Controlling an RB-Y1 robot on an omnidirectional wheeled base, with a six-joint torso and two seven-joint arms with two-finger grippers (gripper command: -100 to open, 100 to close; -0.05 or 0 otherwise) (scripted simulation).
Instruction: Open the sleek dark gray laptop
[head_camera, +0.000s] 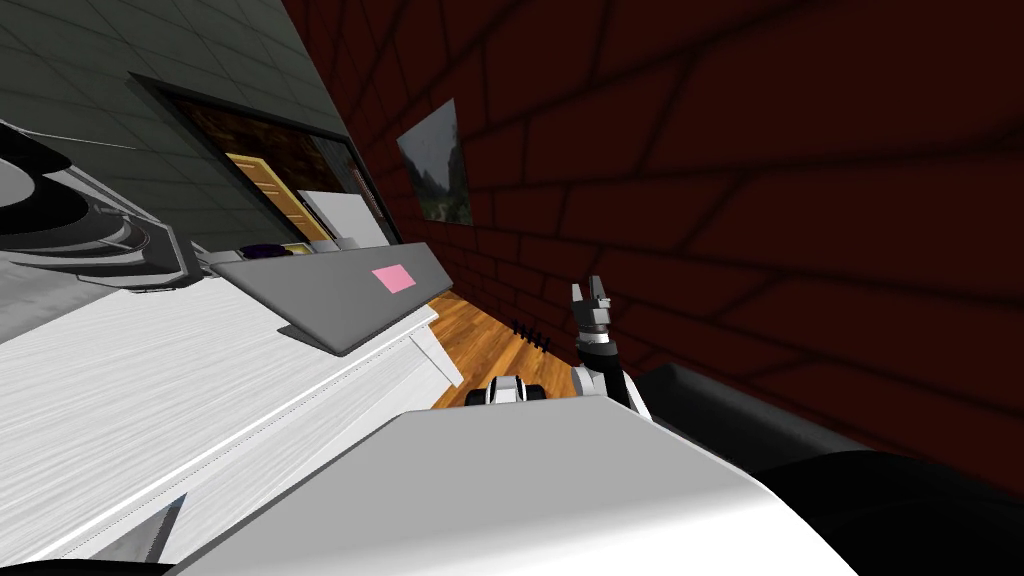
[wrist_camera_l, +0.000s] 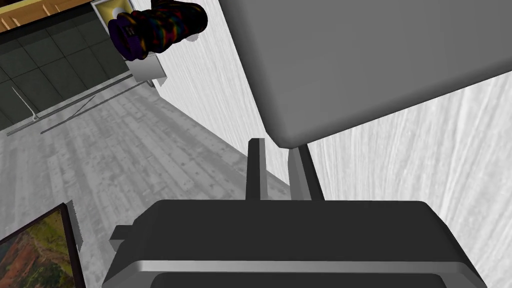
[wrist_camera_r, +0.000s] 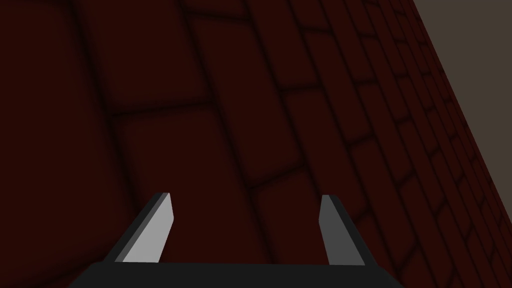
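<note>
On the white bench, near its edge, lay the grey laptop. The left gripper, fingers nearly together, sat at its corner, seemingly beginning the opening; next, lift the lid. The right gripper hung spread, idle.

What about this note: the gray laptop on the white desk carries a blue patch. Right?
Not quite. The patch is pink, not blue, as the head view shows; the gray laptop does lie on the white desk.
</note>
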